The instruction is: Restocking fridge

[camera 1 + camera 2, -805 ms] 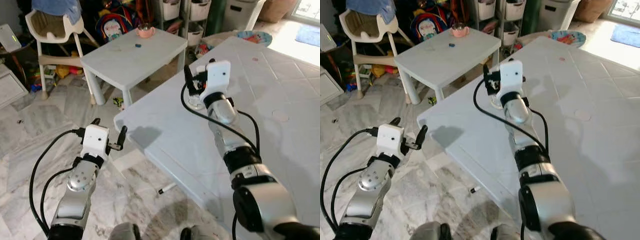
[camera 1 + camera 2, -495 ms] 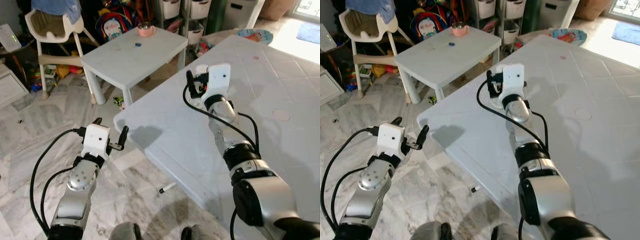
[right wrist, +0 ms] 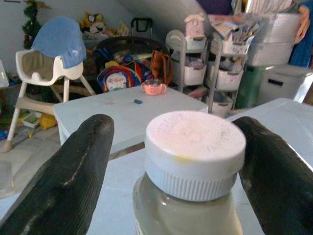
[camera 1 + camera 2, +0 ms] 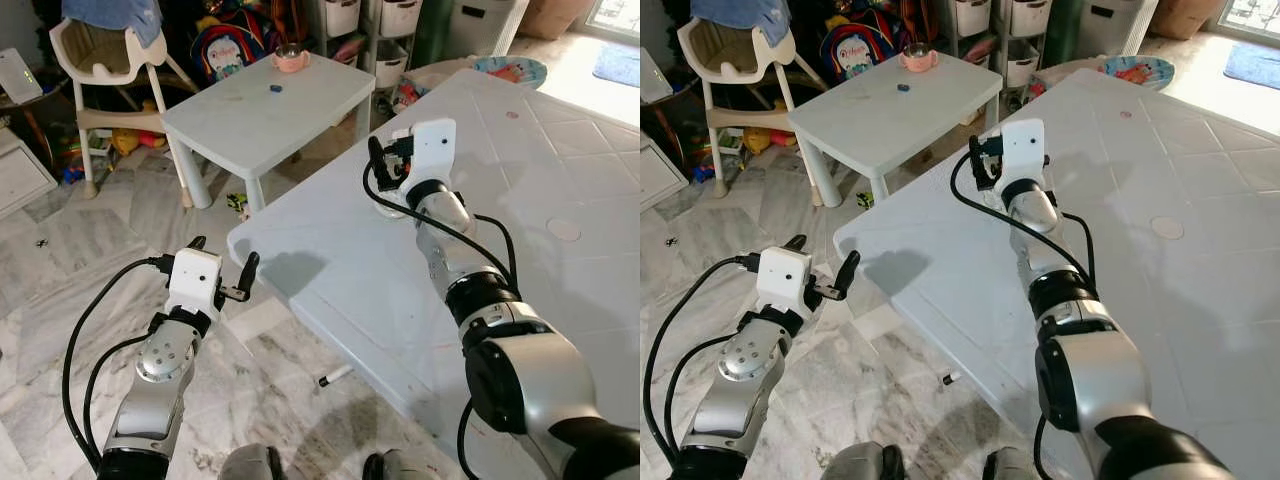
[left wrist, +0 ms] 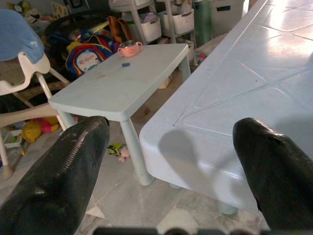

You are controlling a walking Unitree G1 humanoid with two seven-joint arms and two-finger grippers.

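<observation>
Right hand [image 3: 195, 161]: fingers spread, either side of the bottle [image 3: 193, 166], not pinching.
Bottle: upright on tabletop [image 4: 560, 150], cap off-centre between fingers.
Left hand [image 4: 218, 268]: spread, off the tabletop, away from the bottle.

Grey-veined marble floor [image 4: 60, 260], toys strewn along its far edge. Large pale tabletop [image 4: 560, 180] on the right, sunlit at the far corner. Beyond it, small white children's table [image 4: 270, 105] bearing a pink cup [image 4: 291, 61]. White high chair [image 4: 100, 65] with blue cloth [image 4: 112, 15] at far left. Rolling storage carts [image 3: 195, 68] with white bins at the back.
</observation>
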